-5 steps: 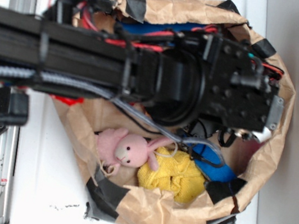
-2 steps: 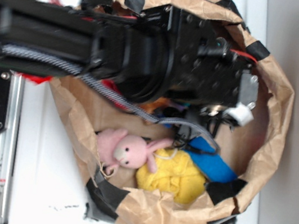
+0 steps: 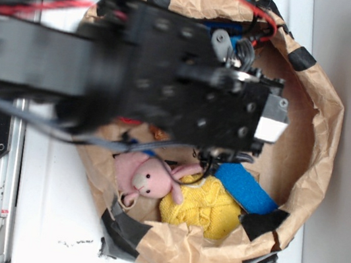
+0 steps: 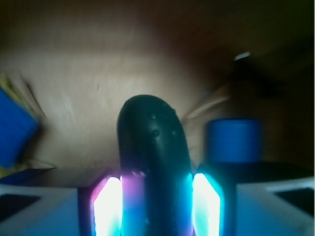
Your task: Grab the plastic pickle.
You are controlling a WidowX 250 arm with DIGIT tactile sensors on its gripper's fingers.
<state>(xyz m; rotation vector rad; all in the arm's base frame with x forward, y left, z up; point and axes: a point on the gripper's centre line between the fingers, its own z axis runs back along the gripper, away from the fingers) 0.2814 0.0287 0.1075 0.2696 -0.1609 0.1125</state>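
Risk at this stage is loss of the small dark teal-green glossy plastic pickle, judged from the wrist view: it stands clamped between the two glowing pale fingers of the gripper, which are closed on its lower part, leaving the rounded upper end projecting well clear of the fingertips. The smooth curved plastic could pivot or slide out if the hold is narrow or the arm moves sharply; how far the pickle extends below the pads is hidden, so the depth of purchase cannot be confirmed. A second hazard is the crumpled brown paper bag, whose taped rim encloses the arm in the exterior view; a sideways withdrawal could catch the wall or drag the projecting end against it. The pickle's long axis runs along the fingers, its free rounded end pointing away from the wrist towards the bag's brown interior, with a slight bend. In the exterior view the pickle itself is hidden beneath the black gripper body. Nearby lie a flat blue sponge, a yellow knitted cloth and a pink plush rabbit; a blurred blue cylindrical cap stands just beside the right-hand finger.
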